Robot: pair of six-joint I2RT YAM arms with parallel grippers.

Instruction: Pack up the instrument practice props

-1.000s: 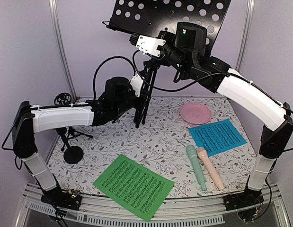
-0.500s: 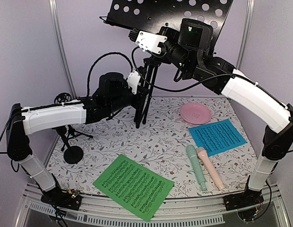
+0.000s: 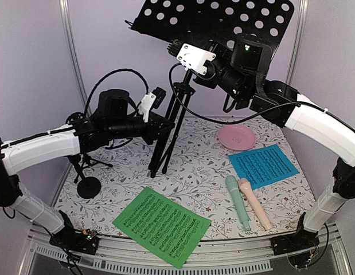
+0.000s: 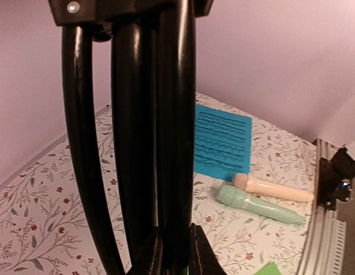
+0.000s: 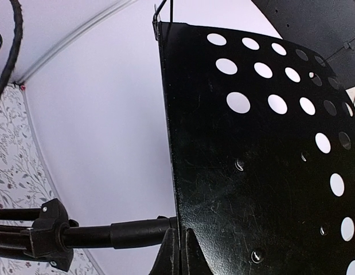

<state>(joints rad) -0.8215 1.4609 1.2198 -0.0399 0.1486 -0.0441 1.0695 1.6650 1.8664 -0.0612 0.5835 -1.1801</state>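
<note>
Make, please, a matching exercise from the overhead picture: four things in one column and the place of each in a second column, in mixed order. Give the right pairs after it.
Things
1. green sheet-music page
2. blue sheet-music page
3. round pink dish
4. music desk with tripod

Places
A. just behind the blue page, toward the back
B. flat by the near edge of the table
C. tallest thing, at the back
D. flat on the right side

Pairs: 1-B, 2-D, 3-A, 4-C

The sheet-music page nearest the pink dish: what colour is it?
The page is blue with dark printed notation, clearest in the top external view.
</note>
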